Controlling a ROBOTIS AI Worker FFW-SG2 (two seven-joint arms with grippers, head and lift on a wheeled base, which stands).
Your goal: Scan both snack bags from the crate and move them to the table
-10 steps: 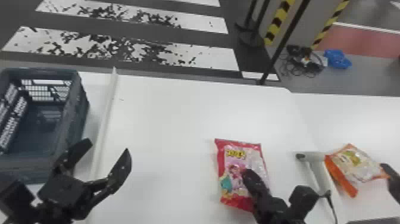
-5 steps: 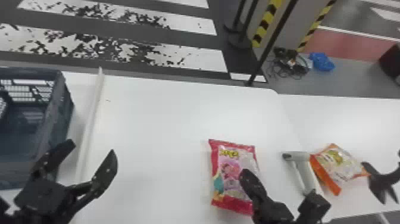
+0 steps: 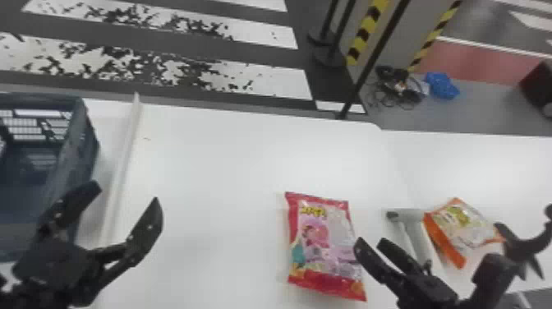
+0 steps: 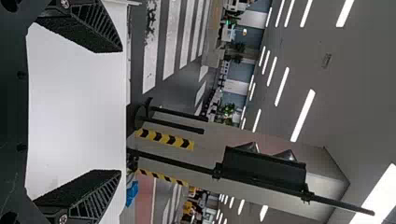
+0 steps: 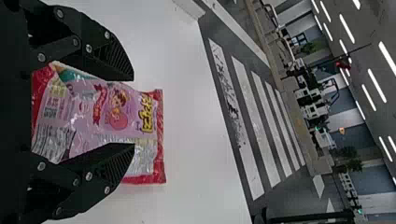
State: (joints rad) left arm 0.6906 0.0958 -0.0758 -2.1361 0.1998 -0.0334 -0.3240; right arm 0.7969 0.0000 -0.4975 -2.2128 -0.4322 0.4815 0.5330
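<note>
My left gripper (image 3: 117, 205) stands open beside the crate (image 3: 80, 144) in the head view; in the left wrist view that gripper (image 4: 116, 112) holds nothing between spread fingers. The pink-red snack bag (image 3: 324, 246) lies flat on the white table (image 3: 230, 164), with my right gripper (image 3: 376, 246) just at its right side. In the right wrist view the open right gripper (image 5: 133, 112) has the bag (image 5: 116, 112) beneath and between its fingers, not clamped. Farther right lies the orange snack bag (image 3: 460, 230), beside the grey handheld scanner (image 3: 415, 230).
A pale raised strip (image 3: 123, 172) runs along the table next to the crate. At the right edge a black curved object (image 3: 527, 246) overlaps the orange bag's corner. Behind the table stands a black pole (image 3: 369, 61), with cables (image 3: 398, 88) on the floor.
The head view has shifted, carrying crate and bags leftward in it. Relative to the pink-red bag, my right gripper has moved right, off the bag's surface. My left gripper remains open.
</note>
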